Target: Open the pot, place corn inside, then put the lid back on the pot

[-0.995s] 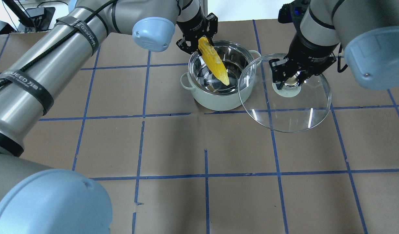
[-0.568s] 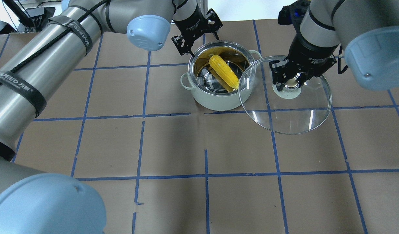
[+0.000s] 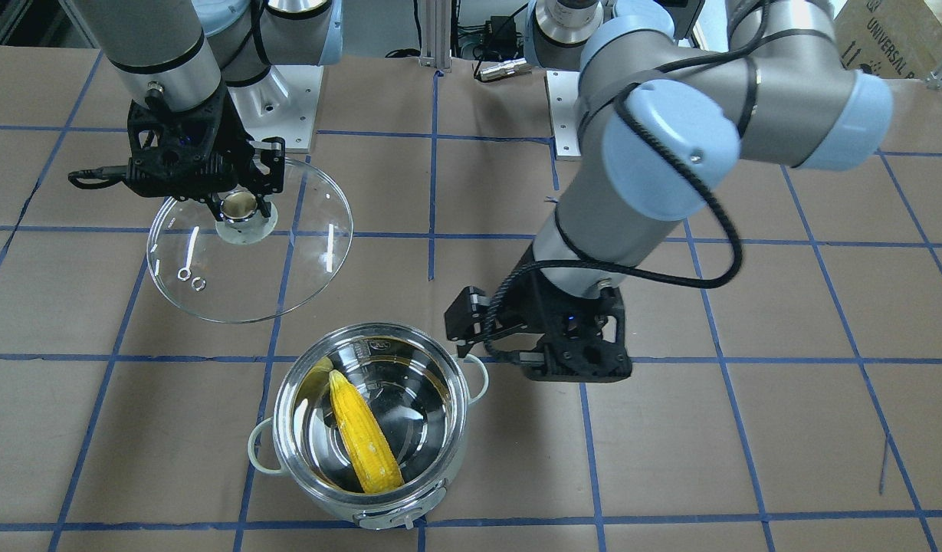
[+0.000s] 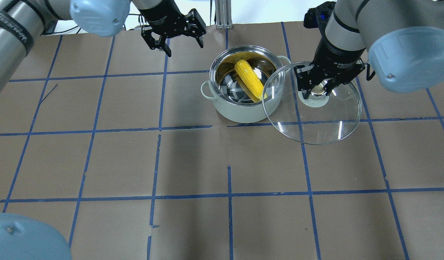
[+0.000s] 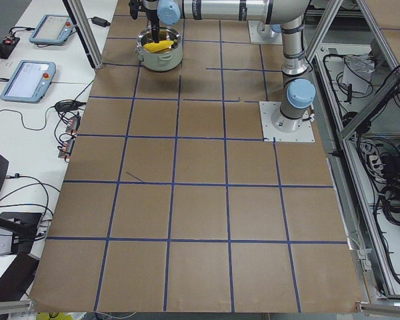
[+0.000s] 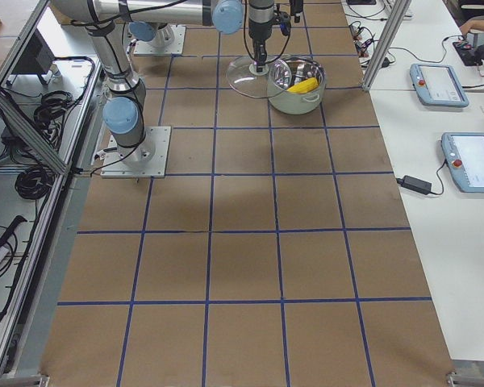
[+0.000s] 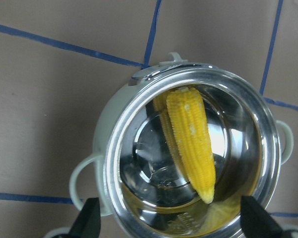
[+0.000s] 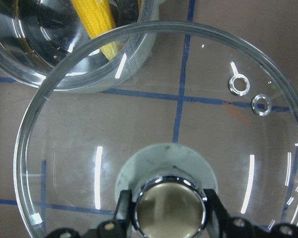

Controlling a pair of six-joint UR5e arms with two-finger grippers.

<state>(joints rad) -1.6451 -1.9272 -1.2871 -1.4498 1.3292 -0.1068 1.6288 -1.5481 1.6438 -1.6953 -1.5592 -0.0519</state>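
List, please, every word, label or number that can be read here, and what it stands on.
"UNIVERSAL R", cut off: cardboard box.
Black strap on the left arm: white lettering, too blurred to read.
Right gripper, holding the lid: white print on its body, too small.
Pot, inner wall: stamp, too small.

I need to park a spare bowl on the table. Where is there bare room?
Bare: the wide table stretch between the pot and the robot's side, and left of the pot. Crowded: right of the pot, where the right gripper holds the lid.
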